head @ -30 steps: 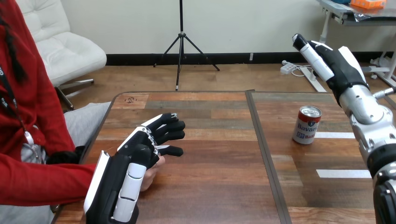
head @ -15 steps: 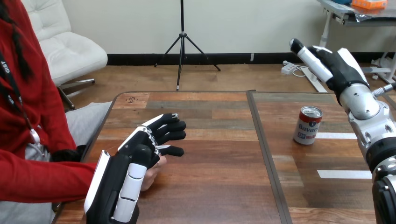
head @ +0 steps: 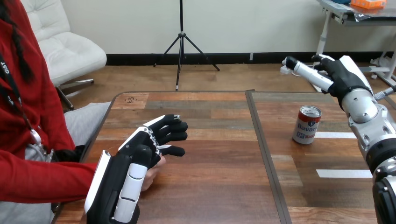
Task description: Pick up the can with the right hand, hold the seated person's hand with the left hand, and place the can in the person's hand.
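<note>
Right hand (head: 334, 74) has swung lower toward the upright can (head: 307, 124).

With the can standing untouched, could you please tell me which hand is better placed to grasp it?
Right: the right hand hangs open near the can, while the left hand lies over the person's hand, far from it.

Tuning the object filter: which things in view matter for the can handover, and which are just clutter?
Job: red-and-white cylindrical metal can; right hand, raised above it; left hand, lying over the person's hand.
Lying about: white tape strips on the brown wooden table.
</note>
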Tool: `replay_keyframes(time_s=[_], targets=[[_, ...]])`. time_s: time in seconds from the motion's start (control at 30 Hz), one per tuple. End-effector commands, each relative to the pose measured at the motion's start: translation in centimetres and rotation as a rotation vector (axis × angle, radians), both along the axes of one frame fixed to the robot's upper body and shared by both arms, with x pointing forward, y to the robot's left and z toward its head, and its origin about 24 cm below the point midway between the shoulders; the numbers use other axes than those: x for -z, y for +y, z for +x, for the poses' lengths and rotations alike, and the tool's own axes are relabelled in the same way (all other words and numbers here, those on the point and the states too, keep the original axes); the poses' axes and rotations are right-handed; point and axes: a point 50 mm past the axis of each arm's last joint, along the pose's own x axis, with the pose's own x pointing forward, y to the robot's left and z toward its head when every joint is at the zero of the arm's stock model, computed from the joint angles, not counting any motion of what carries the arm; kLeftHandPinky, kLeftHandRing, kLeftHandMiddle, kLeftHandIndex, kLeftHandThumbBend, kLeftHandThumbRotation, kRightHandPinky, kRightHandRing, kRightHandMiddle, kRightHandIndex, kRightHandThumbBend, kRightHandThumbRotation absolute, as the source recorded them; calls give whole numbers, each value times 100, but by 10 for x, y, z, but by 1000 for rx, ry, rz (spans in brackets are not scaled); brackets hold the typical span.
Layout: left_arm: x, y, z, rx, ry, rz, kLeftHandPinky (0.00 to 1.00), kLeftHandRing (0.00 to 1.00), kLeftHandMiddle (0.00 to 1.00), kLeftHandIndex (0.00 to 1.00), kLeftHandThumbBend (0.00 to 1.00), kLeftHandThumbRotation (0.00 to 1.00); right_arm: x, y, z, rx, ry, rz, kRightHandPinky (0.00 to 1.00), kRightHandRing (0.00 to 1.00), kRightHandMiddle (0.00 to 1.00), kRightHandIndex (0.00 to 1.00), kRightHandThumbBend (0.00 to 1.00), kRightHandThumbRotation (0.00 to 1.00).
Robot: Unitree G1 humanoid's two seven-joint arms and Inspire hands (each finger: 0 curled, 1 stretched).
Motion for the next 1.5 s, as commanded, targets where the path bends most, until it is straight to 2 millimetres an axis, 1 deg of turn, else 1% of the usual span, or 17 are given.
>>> replay_keyframes(time_s=[0.0,0.17,0.27,0.53,0.7,0.83,0.93,1.0,1.23,1.47], targets=[[-13,-1,8,-2,-87,-9,64,74,75,75,57,100,-23,-6,6,21,-81,-8,73,84,88,89,100,56],[-13,-1,7,-1,-83,-14,64,74,75,75,58,100,-18,-6,4,26,-58,-23,72,84,88,89,100,50],[-13,-1,7,0,-84,-17,65,74,75,75,58,100,-15,-6,4,28,-40,-30,72,84,88,90,100,49],[-13,-1,6,1,-71,-21,66,75,75,75,59,99,-7,-5,1,27,-13,-44,73,87,91,93,100,47],[-13,-1,5,-4,-77,-20,66,74,75,75,59,99,-3,-6,0,22,6,-70,72,87,91,93,100,48],[-13,0,5,-2,-74,-18,66,74,74,75,59,98,0,-5,-1,25,13,-33,70,85,90,94,100,48],[-12,0,5,-1,-78,-18,66,74,74,75,59,98,2,-5,-2,27,25,-15,72,88,93,95,100,47],[-12,0,5,4,-82,-21,66,74,75,75,59,98,3,-5,-2,30,33,-36,73,87,93,96,100,47],[-12,0,5,-3,-76,-20,65,73,74,74,59,98,6,-5,-3,29,52,-30,72,87,93,97,100,46],[-12,0,4,-11,-69,-15,65,73,74,74,60,98,8,-5,-4,25,69,-39,76,92,95,98,100,45]])
